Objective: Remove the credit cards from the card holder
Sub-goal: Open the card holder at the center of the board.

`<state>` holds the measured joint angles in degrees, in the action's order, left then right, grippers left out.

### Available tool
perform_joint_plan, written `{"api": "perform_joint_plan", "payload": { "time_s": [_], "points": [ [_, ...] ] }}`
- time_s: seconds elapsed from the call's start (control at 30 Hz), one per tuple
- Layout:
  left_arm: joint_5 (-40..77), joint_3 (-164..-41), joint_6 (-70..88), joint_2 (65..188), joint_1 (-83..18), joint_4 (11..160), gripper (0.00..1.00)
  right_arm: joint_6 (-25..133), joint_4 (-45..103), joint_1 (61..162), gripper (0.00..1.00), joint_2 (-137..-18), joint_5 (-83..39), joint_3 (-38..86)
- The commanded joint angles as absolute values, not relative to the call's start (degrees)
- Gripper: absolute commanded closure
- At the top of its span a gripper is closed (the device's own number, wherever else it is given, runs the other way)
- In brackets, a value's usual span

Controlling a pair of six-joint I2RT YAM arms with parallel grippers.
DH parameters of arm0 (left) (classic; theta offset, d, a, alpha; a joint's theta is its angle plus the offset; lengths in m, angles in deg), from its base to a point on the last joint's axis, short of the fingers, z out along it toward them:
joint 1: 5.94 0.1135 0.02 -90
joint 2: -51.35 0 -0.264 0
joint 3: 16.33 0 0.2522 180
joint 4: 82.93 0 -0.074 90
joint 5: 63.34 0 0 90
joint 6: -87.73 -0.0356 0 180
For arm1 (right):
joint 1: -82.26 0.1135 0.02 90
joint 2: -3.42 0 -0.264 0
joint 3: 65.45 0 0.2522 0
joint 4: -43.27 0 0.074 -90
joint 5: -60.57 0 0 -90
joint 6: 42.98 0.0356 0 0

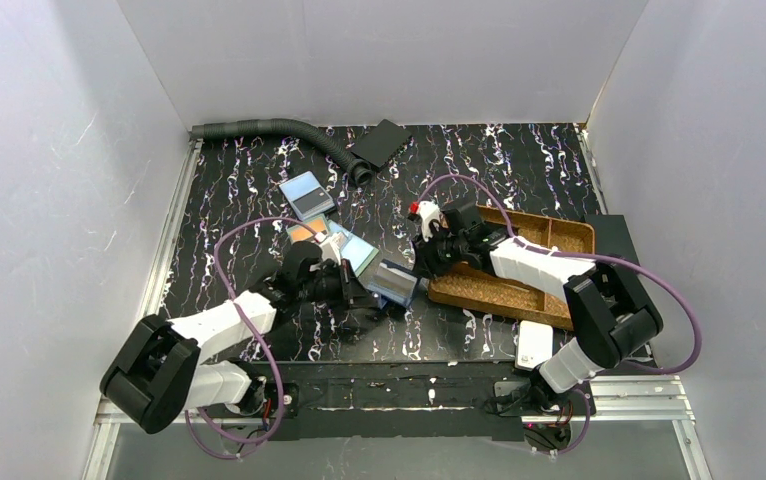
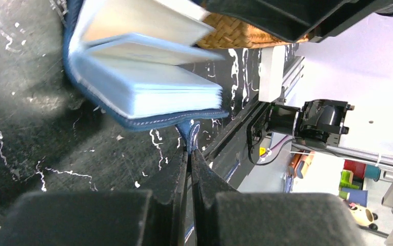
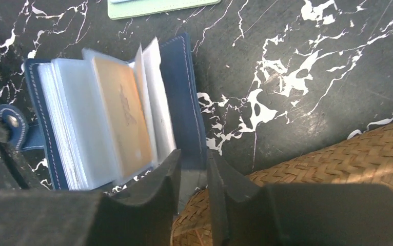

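beside the woven tray (image 1: 549,235), the open card holder (image 1: 395,282) is held up above the table (image 1: 519,160), its strap (image 2: 192,130) pinched by the left gripper (image 2: 190,151). the right gripper (image 3: 192,164) is slightly spread astride the cover; 1 sleeved orange card (image 3: 122,118) could be buried if pages flop shut.

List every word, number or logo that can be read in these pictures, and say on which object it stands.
No text can be read in any view.
Orange card in a sleeve of the card holder: a faint dark mark, too blurred to read.
Loose credit cards on the table: any print is too small to read.
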<state>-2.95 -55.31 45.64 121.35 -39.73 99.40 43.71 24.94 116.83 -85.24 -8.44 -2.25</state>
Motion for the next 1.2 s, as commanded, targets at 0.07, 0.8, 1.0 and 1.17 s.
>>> {"api": "perform_joint_plan", "payload": {
  "time_s": [0.07, 0.8, 1.0, 1.17],
  "points": [
    [-10.05, -63.49, 36.42, 124.07, -37.39, 88.34, 1.00, 38.01, 23.74, 116.63, 0.52, -79.05, -11.34, -0.28],
    [-13.54, -60.10, 38.13, 127.42, -35.91, 77.30, 1.00, 33.75, 23.07, 122.51, 0.48, -85.79, 8.20, -0.36],
    [-13.73, -58.84, 40.06, 127.32, -35.91, 79.89, 1.00, 33.93, 22.54, 124.68, 0.54, -87.94, 5.23, 0.35],
    [-11.56, -58.91, 39.98, 127.66, -35.85, 79.09, 0.95, 34.22, 22.49, 126.00, 0.96, -87.82, 5.73, 0.51]
  ]
}}
